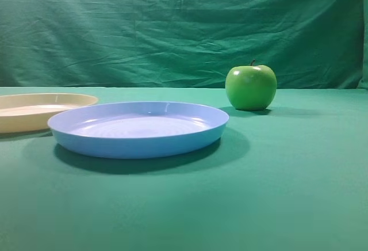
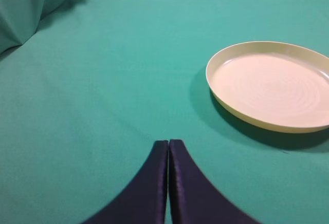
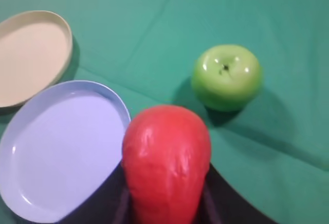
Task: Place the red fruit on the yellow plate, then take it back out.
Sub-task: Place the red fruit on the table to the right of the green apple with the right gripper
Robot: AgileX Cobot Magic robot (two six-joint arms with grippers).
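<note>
The red fruit (image 3: 167,157), glossy and red, fills the bottom middle of the right wrist view with my right gripper (image 3: 167,196) shut on it, a dark finger on each side. In that view it overlaps the blue plate's right edge. The yellow plate (image 3: 66,54) lies at that view's far left and holds nothing. In the left wrist view my left gripper (image 2: 168,143) is shut on nothing above bare cloth, with the yellow plate (image 2: 267,126) ahead to its right. The exterior view shows the yellow plate (image 1: 23,125) at the left edge, but no gripper and no red fruit.
A light-blue plate (image 1: 138,144) lies beside the yellow one, and its rim (image 3: 126,112) sits just left of the held fruit. A shiny green apple (image 1: 250,87) stands upright to the right (image 3: 226,76). Green cloth covers the table and hangs behind.
</note>
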